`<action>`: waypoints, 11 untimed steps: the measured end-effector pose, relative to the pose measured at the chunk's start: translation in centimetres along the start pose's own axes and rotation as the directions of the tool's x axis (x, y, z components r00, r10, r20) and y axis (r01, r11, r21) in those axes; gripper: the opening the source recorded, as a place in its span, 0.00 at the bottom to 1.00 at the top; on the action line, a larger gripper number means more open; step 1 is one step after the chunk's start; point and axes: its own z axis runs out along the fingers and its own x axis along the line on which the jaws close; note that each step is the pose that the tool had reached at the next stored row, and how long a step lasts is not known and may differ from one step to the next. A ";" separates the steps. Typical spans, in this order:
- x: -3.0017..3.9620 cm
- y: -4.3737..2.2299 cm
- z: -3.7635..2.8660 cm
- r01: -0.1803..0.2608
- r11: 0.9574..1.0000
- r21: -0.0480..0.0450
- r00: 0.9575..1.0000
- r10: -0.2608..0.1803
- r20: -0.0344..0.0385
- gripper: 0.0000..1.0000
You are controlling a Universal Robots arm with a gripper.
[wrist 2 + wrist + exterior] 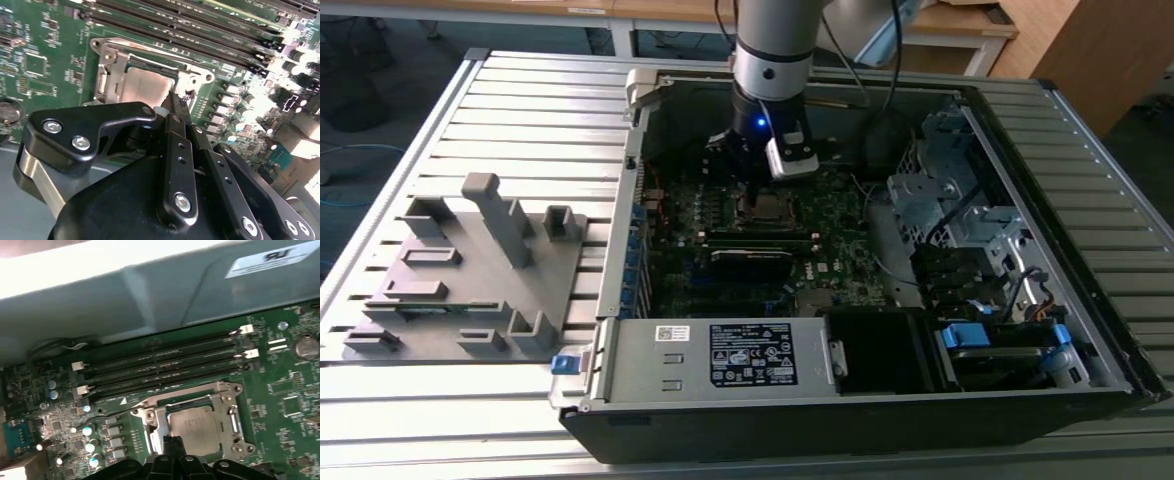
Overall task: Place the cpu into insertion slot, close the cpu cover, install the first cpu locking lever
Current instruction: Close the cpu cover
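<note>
The cpu (194, 429) lies flat in its socket on the green motherboard, its dull silver top showing in both wrist views (145, 86). The cpu cover (222, 392), a thin silver frame, lies down around it (111, 62). A thin wire lever (150, 399) runs along the socket's side facing the memory slots. My gripper (176, 102) is shut, its black tips pressed together just over the cpu's edge (173, 442), and I see nothing held between them. In the exterior view the gripper (755, 192) hangs straight down over the socket (769, 208) inside the open computer case.
Several long memory slots (165, 367) run beside the socket, with rows of capacitors (87, 431) nearby. The case holds a power supply (720, 355), drive cages (947, 200) and cables. A grey fixture plate (467, 270) lies on the slatted table at the exterior view's left.
</note>
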 end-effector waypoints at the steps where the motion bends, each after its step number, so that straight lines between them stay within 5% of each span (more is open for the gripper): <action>1: 0.13 -0.03 0.08 0.001 1.000 -0.001 1.000 -0.001 0.000 0.10; 11: 0.43 -0.10 0.37 0.007 1.000 -0.002 1.000 -0.007 0.000 0.10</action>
